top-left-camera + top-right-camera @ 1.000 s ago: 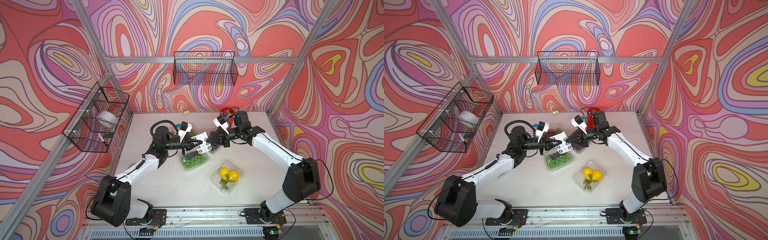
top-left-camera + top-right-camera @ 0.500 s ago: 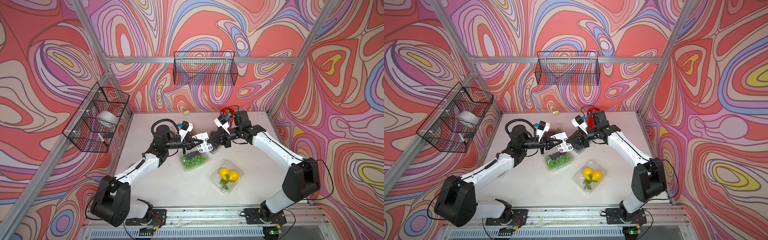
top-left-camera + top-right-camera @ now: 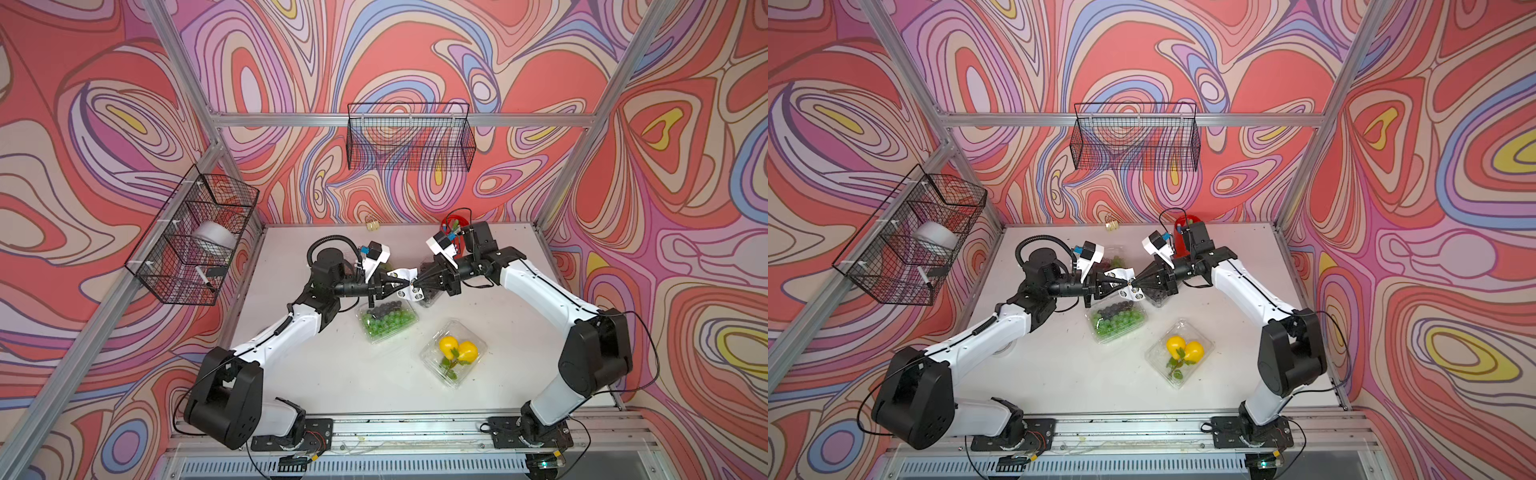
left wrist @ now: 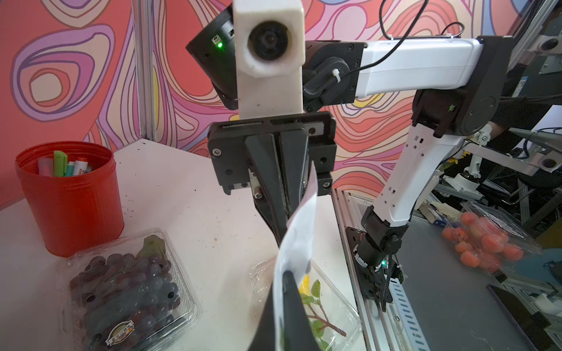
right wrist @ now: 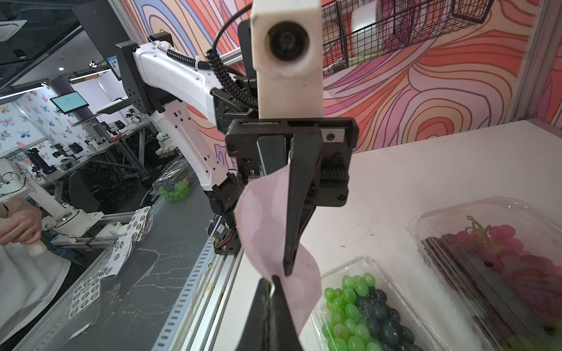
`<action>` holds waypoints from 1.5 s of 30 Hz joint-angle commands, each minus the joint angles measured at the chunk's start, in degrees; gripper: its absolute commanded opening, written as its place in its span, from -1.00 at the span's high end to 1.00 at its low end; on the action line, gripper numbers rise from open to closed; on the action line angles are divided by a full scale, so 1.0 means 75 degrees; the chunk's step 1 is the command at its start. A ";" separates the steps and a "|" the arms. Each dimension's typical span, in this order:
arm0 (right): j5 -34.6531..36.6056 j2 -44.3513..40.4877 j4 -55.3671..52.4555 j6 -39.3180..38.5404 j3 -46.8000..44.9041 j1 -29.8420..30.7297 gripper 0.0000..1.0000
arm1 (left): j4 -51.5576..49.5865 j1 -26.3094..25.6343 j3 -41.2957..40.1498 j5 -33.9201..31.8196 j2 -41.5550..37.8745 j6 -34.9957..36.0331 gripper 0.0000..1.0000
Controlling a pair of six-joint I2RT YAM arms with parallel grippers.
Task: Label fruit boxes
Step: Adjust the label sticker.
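Both my left fingers (image 3: pixel 392 285) and right fingers (image 3: pixel 428 279) clamp the white sticker sheet (image 3: pixel 410 294) in the air near the green-and-dark grapes box (image 3: pixel 388 320).

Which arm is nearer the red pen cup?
Right. The right arm has its wrist just beside the red pen cup; the left arm reaches in from the opposite side, well clear of it.

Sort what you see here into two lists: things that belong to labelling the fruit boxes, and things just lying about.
Belongs: green-and-dark grape box; lemon box; dark grape box; red-green grape box; sticker sheet, pinched by left gripper and right gripper.

Lying about: red pen cup; tape roll in the side basket; back-wall basket.
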 commanded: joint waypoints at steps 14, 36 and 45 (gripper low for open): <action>0.0080 0.0151 -0.0553 -0.0503 0.0278 0.0042 1.00 | -0.1210 -0.0235 0.0667 -0.0308 0.0008 0.0989 1.00; 0.3102 -0.1295 0.2505 0.2150 -0.1046 -0.0123 0.47 | -0.0352 -0.0264 -0.0323 -0.2727 -0.0863 -0.1165 1.00; 0.5424 -0.2237 0.3319 0.1883 -0.1540 0.0276 0.42 | -0.0848 -0.0282 -0.0320 -0.3779 -0.1026 -0.1556 1.00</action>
